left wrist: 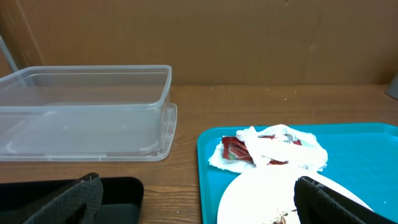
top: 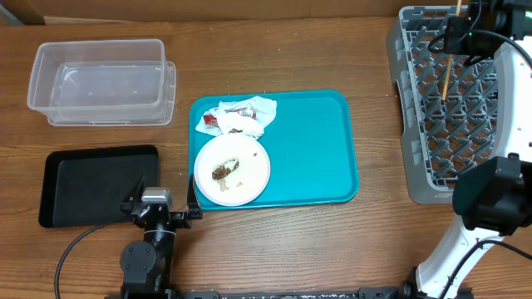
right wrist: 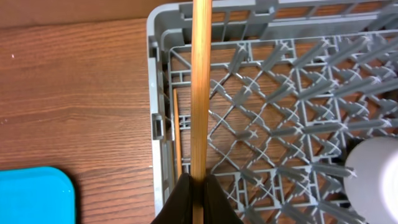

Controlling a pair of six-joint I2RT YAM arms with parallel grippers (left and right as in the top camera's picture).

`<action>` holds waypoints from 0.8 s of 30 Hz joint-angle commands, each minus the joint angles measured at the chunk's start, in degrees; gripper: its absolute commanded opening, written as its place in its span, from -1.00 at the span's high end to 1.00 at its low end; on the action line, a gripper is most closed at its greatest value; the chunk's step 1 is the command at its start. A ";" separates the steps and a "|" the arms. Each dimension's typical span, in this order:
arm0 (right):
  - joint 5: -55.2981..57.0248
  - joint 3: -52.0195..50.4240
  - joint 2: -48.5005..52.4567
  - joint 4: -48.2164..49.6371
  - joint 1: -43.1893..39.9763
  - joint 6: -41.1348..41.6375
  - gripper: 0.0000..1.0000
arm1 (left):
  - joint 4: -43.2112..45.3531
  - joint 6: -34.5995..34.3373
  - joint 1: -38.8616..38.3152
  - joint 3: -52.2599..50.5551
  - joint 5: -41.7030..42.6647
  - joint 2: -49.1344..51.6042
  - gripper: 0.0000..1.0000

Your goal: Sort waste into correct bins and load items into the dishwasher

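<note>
My right gripper (right wrist: 198, 186) is shut on a wooden chopstick (right wrist: 199, 87) and holds it above the grey dish rack (top: 416, 124), near its left rim (right wrist: 155, 93). A second chopstick (right wrist: 177, 134) lies inside the rack along that rim. A white dish (right wrist: 373, 177) shows in the rack at lower right. On the teal tray (top: 316, 141) sit a white plate (top: 249, 178) with a brown lump and rice grains (top: 223, 173), and a crumpled napkin with a red-and-white wrapper (top: 237, 116). My left gripper (left wrist: 199, 199) is open, well above the table between the black tray (top: 91, 183) and the plate (left wrist: 261, 193).
The clear plastic tub (top: 100, 79) stands at the back left, also in the left wrist view (left wrist: 87, 106). The right arm's base (top: 490, 208) stands beside the rack's near end. Bare wood lies between the teal tray and the rack.
</note>
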 commanded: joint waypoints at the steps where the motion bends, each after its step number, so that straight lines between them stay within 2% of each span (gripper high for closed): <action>1: -1.25 -1.09 1.36 1.07 -0.11 -2.29 0.92 | 0.13 -0.35 0.31 -0.24 0.46 -0.61 -0.99; 3: -1.27 -1.11 2.34 1.29 -0.11 -2.25 0.82 | 0.13 -0.35 0.31 -0.24 0.46 -0.59 -0.99; 7: -1.25 -1.11 3.93 1.03 0.33 -2.05 0.43 | 0.13 -0.35 0.31 -0.24 0.46 -0.61 -0.99; 9: -1.25 -1.11 4.17 0.81 0.37 -1.86 0.30 | 0.13 -0.35 0.31 -0.24 0.46 -0.61 -1.00; 17: -3.30 -1.09 4.00 -1.75 0.44 2.69 0.28 | 0.13 -0.35 0.31 -0.24 0.46 -0.59 -1.00; 20: -7.67 -1.07 3.74 -4.15 0.52 2.69 0.35 | 0.13 -0.35 0.31 -0.24 0.44 -0.61 -1.00; 24: -16.11 -0.81 2.82 -8.37 1.22 2.67 0.34 | 0.13 -0.35 0.31 -0.24 0.46 -0.61 -1.00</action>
